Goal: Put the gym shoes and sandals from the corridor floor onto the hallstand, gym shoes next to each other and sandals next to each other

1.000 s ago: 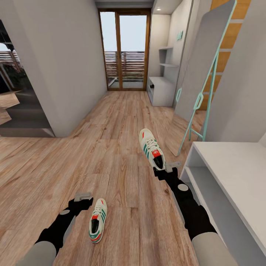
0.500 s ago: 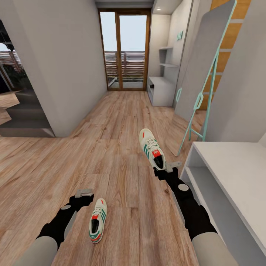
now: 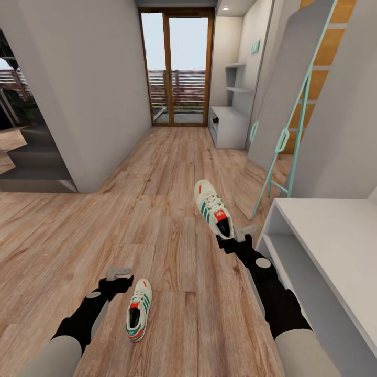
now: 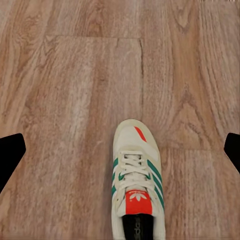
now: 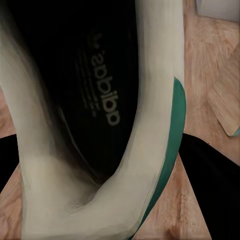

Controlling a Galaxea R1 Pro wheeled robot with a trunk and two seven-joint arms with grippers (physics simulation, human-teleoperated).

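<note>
White leather, green-striped gym shoe (image 3: 212, 207) is apparently clamped at its heel by the right claw (image 3: 234, 240), while the wide-open left claw (image 4: 120, 150) hovers over its mate (image 3: 137, 310) on the wood-plank floor (image 3: 63, 235); next, lower the left claw and grasp the second shoe.

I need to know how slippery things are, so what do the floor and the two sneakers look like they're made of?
The floor looks like light-brown wood or laminate planks: grain and board seams show, with a matte finish. Both sneakers, the far one and the near one, look like off-white leather or synthetic with green stripes and woven laces; the render leaves it open.
</note>
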